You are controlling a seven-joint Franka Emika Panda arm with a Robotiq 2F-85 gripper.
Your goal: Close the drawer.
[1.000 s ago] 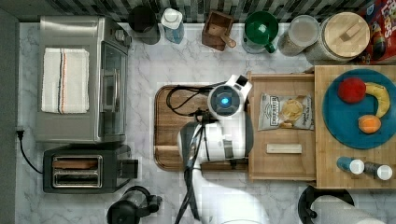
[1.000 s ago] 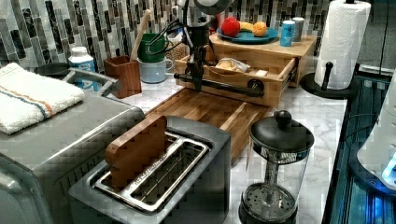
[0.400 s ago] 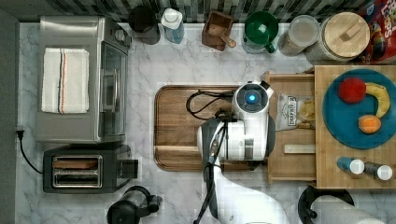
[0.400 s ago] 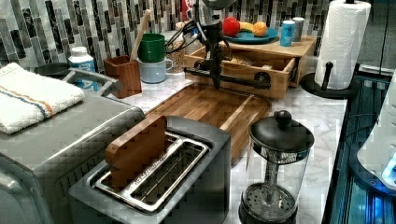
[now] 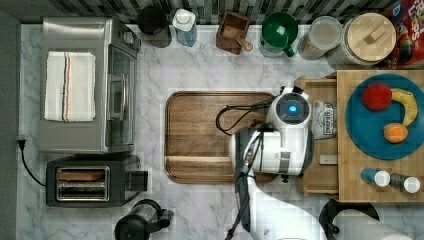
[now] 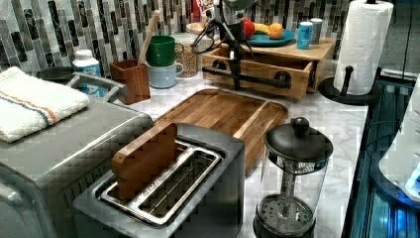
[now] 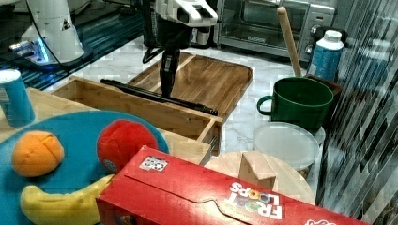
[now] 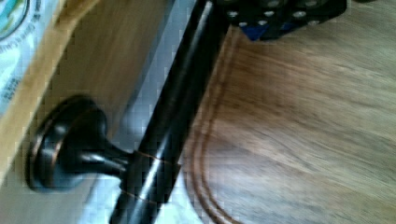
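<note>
Nearest the left view's camera, a toaster (image 6: 163, 198) is sitting on the marble table (image 6: 317, 116) w/ a brown wood block (image 6: 143, 161) sticking out of one slot. A black-lidded french press (image 6: 292, 183) is standing just beside it, on the left view's right.

Past those, the dark-brown board (image 6: 223, 111) is lying flat, nothing resting on it.

At the board's far edge the end effector (image 6: 235, 79) is pointing straight down, looking closed together into one narrow column, not clamped round anything. It's standing on the board side of the black bar handle (image 6: 257, 79). In the wrist view the end effector (image 8: 280, 14) is sitting right against the handle (image 8: 182, 93); can't tell if it's actually touching.

Behind the handle, the drawer (image 6: 292, 87) is sticking partway out from under the bamboo slab (image 6: 317, 49), its front near the board's edge. In the top view the drawer (image 5: 320, 187) is holding a snack bag (image 5: 325, 117), w/ the arm's white body (image 5: 275, 150) hanging over its front.

Farther back, the slab is carrying a blue plate (image 6: 270, 39) w/ fruit. A paper towel roll (image 6: 359, 44) is standing on the left view's right.
</note>
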